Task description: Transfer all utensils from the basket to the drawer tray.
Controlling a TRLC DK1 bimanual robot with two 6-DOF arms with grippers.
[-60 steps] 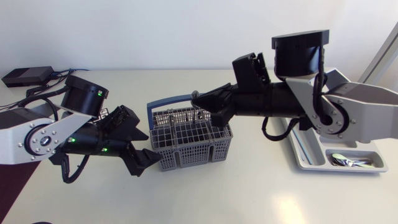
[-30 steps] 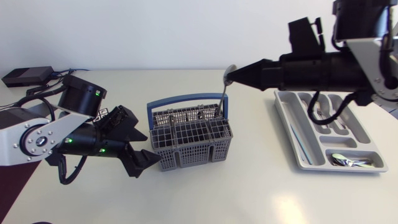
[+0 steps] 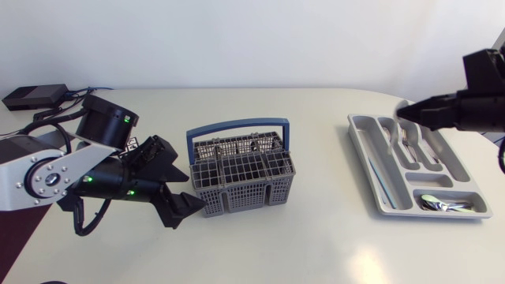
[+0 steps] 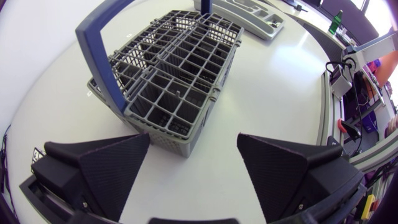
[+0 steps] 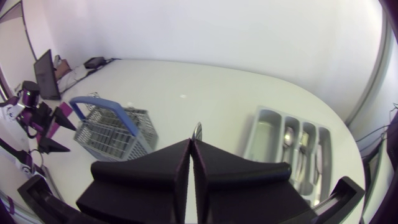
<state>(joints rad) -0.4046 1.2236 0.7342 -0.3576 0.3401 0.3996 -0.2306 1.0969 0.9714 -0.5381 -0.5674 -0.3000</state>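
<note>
While left jaws gape by the basket (image 3: 245,193), right jaws clamped on a half-hidden utensil (image 5: 198,129).

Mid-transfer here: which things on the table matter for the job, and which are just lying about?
Job: basket; drawer tray; utensil held in right gripper; spoons already in tray; left gripper, open by basket.
Lying about: black box with cables, at the table's far left corner.

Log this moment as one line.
left end effector open beside basket | right end effector shut on utensil, raised by drawer tray | cutlery in tray
</note>
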